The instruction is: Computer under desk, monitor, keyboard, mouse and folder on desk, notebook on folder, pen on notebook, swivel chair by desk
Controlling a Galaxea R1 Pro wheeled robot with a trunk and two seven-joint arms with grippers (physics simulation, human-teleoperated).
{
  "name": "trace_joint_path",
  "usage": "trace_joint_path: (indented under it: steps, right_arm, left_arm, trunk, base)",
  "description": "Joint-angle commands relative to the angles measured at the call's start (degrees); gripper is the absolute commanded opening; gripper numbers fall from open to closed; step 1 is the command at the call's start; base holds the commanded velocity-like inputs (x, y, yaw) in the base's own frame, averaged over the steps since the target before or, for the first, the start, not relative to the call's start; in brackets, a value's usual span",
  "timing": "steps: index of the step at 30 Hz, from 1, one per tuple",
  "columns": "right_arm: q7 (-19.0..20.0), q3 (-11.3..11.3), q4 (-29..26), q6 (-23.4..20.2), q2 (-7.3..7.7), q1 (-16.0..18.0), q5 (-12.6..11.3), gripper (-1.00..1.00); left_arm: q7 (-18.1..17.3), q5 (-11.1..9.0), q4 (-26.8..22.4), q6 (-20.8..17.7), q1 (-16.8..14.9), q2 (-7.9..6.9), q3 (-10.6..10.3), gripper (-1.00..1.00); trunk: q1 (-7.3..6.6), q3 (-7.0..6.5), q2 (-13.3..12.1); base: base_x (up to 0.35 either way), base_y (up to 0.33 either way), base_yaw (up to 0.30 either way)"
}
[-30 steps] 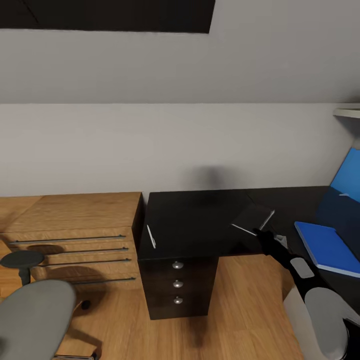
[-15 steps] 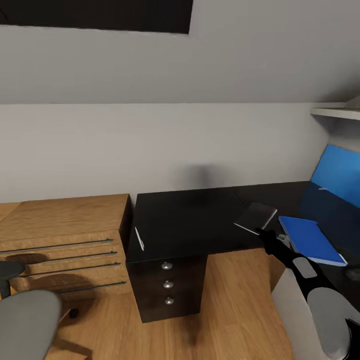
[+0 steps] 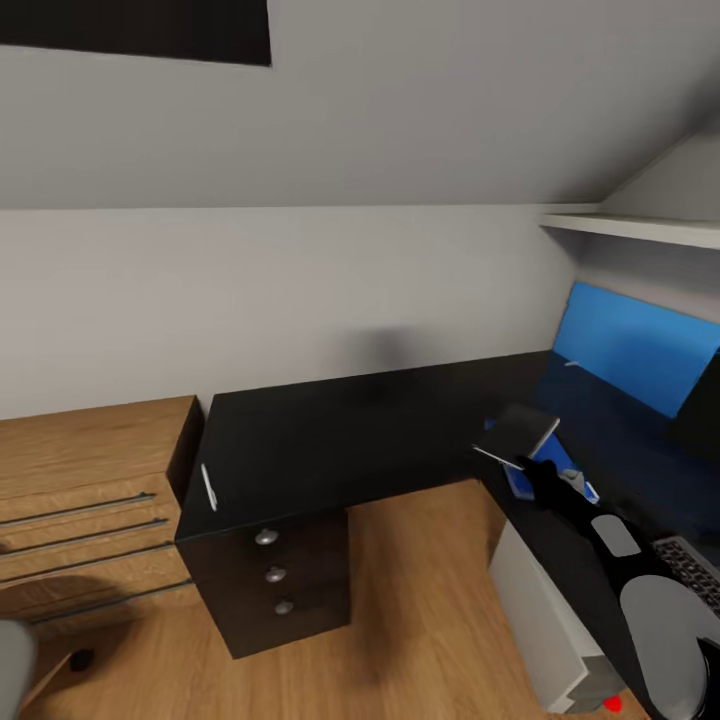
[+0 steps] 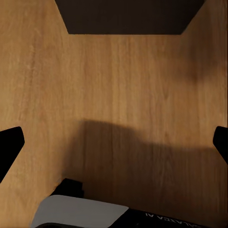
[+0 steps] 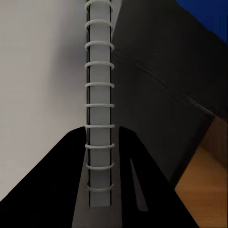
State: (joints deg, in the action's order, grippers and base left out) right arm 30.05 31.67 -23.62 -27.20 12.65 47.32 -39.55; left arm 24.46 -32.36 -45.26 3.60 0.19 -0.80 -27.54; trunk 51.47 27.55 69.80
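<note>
Right gripper [image 3: 522,462] pinching the notebook [image 3: 516,435] by its spiral edge, above the desk [image 3: 340,440] near the folder [image 3: 520,482]; left gripper fingers [image 4: 9,147] spread over the wood floor [image 4: 114,95]; pen [image 3: 209,487] at desk edge

A light wooden dresser [image 3: 85,500] with dark bar handles stands against the white wall [image 3: 280,290]. A blue wall panel [image 3: 630,345] hangs below a white shelf [image 3: 640,230].
</note>
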Motion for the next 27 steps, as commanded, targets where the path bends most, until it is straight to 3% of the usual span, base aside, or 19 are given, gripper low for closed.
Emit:
trace_joint_path:
  steps: [1, 12, 16, 20, 21, 22, 27]
  right_arm:
    - [0.08, 0.32, 0.05, -0.48, -0.03, 0.05, -0.4, -1.0]
    - [0.87, 0.32, 0.57, -0.48, -0.35, 0.05, -0.41, -1.0]
    - [6.28, 0.32, 1.17, -0.42, -0.46, 0.05, -0.26, -1.0]
    - [6.94, 0.28, 1.95, -0.45, -0.45, 0.05, -0.15, -1.0]
    - [6.68, 0.27, 2.01, -0.46, -0.45, 0.05, -0.16, -1.0]
    - [1.86, 0.41, 2.06, -0.41, -0.48, 0.05, -0.3, -1.0]
    - [-3.76, 0.58, 1.82, -0.18, -0.53, 0.05, -0.98, -1.0]
  left_arm:
    - [0.41, -0.61, -0.1, 0.35, -0.01, -0.08, -0.32, 1.0]
    - [0.38, -0.6, -0.09, 0.35, -0.01, -0.08, -0.32, 1.0]
    - [0.34, -0.57, -0.09, 0.35, -0.01, -0.08, -0.32, 1.0]
    - [0.39, -0.57, -0.09, 0.35, -0.01, -0.08, -0.32, 1.0]
    - [0.39, -0.54, -0.09, 0.35, -0.01, -0.08, -0.32, 1.0]
    - [0.39, 0.17, -0.09, 0.35, -0.01, -0.05, -0.32, 1.0]
    - [0.4, 0.83, -0.09, 0.35, -0.01, -0.06, -0.28, 1.0]
  trunk:
    - [0.0, 0.05, 0.03]
    - [0.0, 0.05, 0.03]
    - [0.0, 0.05, 0.03]
    - [0.0, 0.05, 0.03]
    - [0.0, 0.05, 0.03]
    - [0.0, 0.05, 0.03]
    - [0.0, 0.05, 0.03]
  base:
    - [0.0, -0.34, -0.055]
    - [0.0, -0.106, -0.009]
    - [0.047, -0.011, 0.0]
    - [0.204, -0.099, 0.0]
    - [0.241, -0.147, 0.0]
    - [0.107, -0.078, 0.0]
    - [0.052, -0.038, 0.0]
